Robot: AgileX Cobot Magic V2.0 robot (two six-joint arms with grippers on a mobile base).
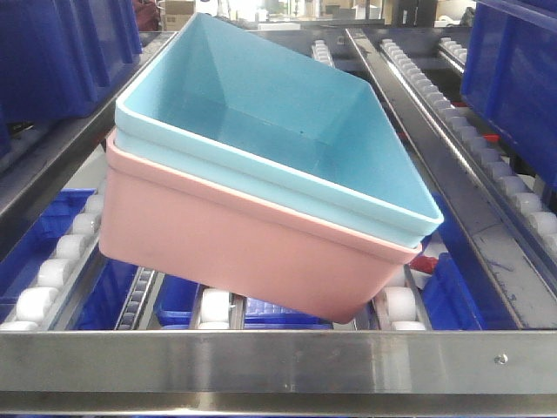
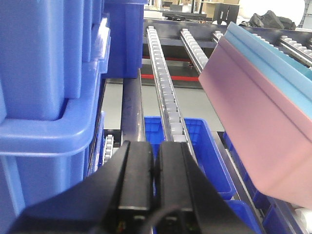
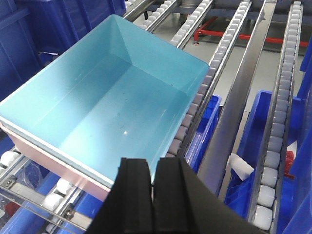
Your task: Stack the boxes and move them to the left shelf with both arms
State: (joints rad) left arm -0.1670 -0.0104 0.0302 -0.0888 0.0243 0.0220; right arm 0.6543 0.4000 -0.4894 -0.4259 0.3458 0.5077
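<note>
The light blue tub (image 1: 261, 113) sits nested inside the salmon pink tub (image 1: 244, 244). The stack rests askew and tilted on the white rollers (image 1: 36, 305) of the shelf, just behind its brushed-metal front bar (image 1: 261, 361). My left gripper (image 2: 156, 151) is shut and empty, left of the stack, whose pink wall (image 2: 253, 126) and blue rim (image 2: 273, 53) show at the right. My right gripper (image 3: 152, 163) is shut and empty, in front of the near edge of the blue tub (image 3: 112, 97). A strip of the pink tub (image 3: 48, 161) shows below its rim. No gripper shows in the front view.
Dark blue storage bins stand on the rack at left (image 1: 52, 52) and right (image 1: 513, 78), close beside my left gripper (image 2: 44, 73). More blue bins sit on the level below (image 2: 204, 146) (image 3: 253, 146). Roller rails (image 3: 280, 112) run back to the right.
</note>
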